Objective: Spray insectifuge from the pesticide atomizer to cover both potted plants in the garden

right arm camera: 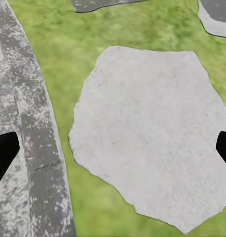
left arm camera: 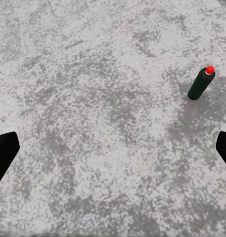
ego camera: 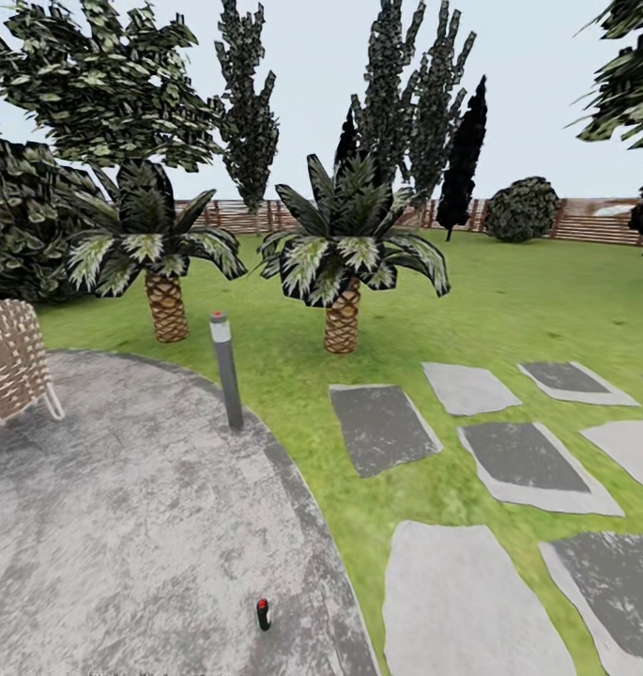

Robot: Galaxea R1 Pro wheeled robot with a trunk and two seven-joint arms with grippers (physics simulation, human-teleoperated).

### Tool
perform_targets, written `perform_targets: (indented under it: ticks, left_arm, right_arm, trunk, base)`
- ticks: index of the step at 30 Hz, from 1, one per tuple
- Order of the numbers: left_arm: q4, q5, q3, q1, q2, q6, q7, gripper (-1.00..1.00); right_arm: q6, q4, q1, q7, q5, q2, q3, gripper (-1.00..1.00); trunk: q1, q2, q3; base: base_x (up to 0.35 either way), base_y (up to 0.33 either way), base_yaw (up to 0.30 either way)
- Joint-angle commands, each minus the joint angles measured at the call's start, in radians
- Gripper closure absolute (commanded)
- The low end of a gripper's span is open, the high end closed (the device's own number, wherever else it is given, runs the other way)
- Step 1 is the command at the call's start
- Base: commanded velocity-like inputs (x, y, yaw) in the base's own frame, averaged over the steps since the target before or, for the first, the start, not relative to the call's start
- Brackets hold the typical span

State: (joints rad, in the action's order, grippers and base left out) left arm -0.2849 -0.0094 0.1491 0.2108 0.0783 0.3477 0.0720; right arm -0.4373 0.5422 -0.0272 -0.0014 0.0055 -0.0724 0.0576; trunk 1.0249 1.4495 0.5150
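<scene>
pesticide atomizer is standing upright on the patio, ahead of the gaping left end effector, the nearer one.

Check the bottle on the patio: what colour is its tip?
Red, on a dark bottle standing on the grey patio; clearest in the left wrist view.

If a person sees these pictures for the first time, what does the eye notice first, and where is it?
Two palm trees stand on the lawn in the middle. A grey bollard lamp rises at the patio edge. The small pesticide atomizer with a red tip stands upright on the patio, near the bottom of the head view.
</scene>
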Motion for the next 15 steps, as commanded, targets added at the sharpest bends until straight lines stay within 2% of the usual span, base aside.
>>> perform_targets:
  ticks: [1, 10, 15]
  left_arm:
    - [0.001, -0.001, 0.0, 0.001, 0.0, 0.004, 0.003, -1.0]
    - [0.001, 0.003, 0.0, 0.001, 0.0, 0.004, 0.003, -1.0]
    - [0.001, 0.005, 0.0, 0.001, 0.0, 0.004, 0.003, -1.0]
  right_arm:
    - [-0.003, -0.001, 0.0, 0.0, 0.001, 0.0, 0.001, -1.0]
    - [-0.003, -0.002, 0.0, 0.0, 0.001, 0.0, 0.001, -1.0]
    - [-0.003, -0.003, 0.0, 0.0, 0.001, 0.0, 0.001, -1.0]
  trunk:
    - [0.0, 0.0, 0.002]
    - [0.0, 0.0, 0.009]
    - [0.0, 0.0, 0.01]
  base:
    - [0.083, -0.256, 0.271]
    - [0.018, -0.279, 0.263]
    - [0.0, -0.286, 0.036]
